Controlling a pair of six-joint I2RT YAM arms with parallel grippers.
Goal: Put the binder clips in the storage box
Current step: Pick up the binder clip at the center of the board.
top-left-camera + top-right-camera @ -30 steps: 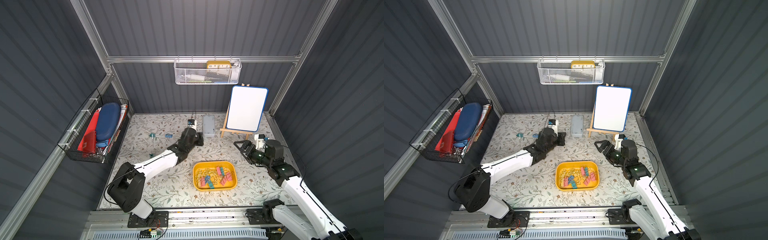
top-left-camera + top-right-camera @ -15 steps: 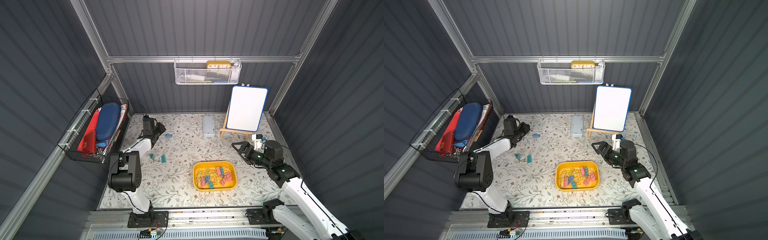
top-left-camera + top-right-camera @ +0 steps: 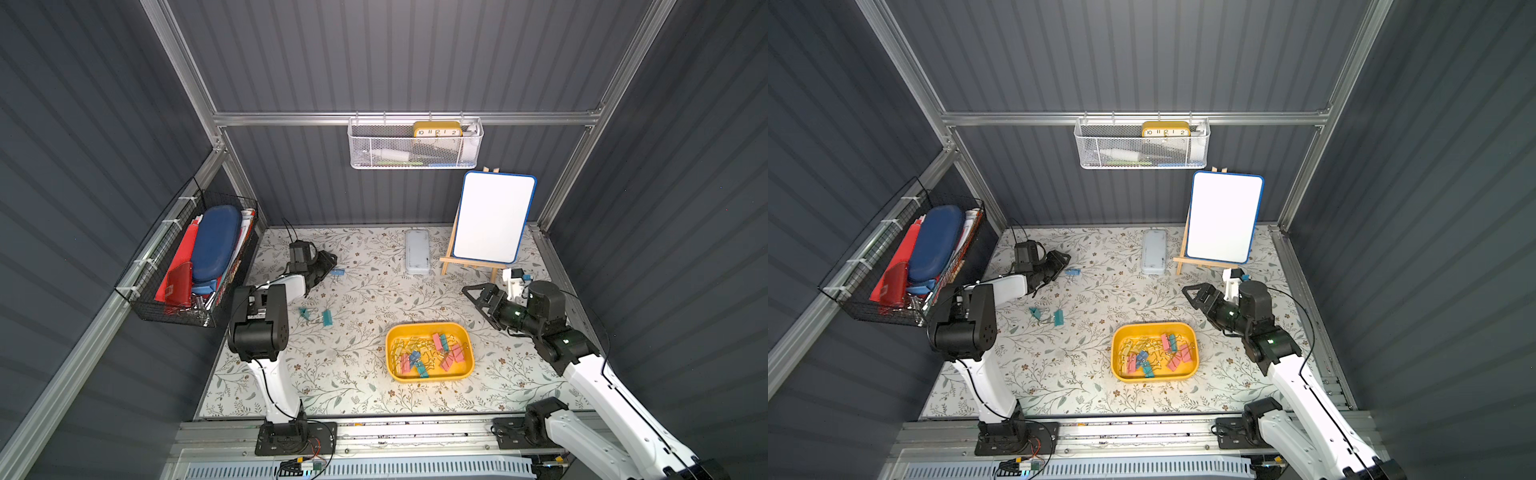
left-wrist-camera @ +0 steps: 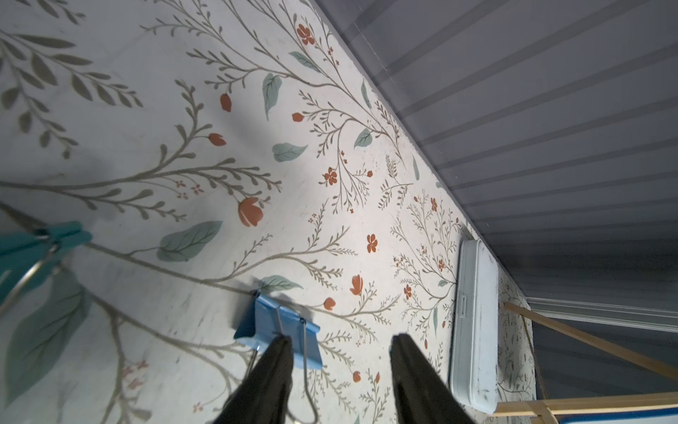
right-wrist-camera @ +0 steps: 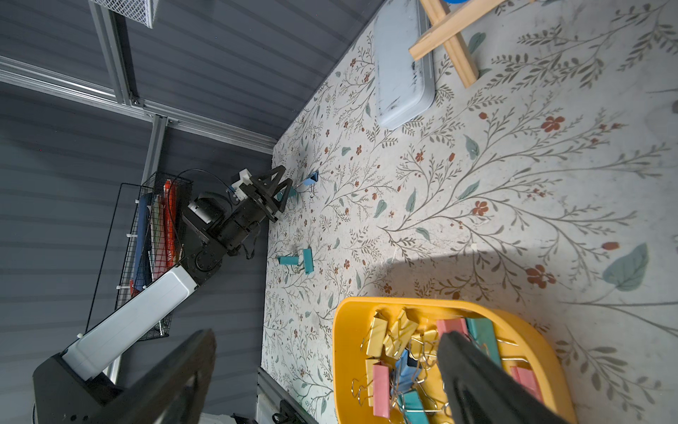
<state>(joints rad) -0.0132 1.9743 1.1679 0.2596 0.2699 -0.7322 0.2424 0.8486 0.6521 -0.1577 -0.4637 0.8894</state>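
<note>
Floral-print mat (image 3: 353, 374) floors a grey-walled cell. Yellow storage box (image 3: 389, 353) sits lower centre in both top views, holding a heap of pink, yellow, blue and teal binder clips (image 3: 432, 353). Four strays lie on the mat: a blue clip (image 4: 279, 330) left of centre, two teal clips (image 3: 316, 316) just below it, and a third teal clip to its left by the left gripper. Low over the mat, left gripper (image 4: 339, 341) has its jaws partly apart with nothing between them; one fingertip overlaps the blue clip, contact unclear. Right of the box, right gripper (image 3: 473, 297) is spread wide, empty.
</note>
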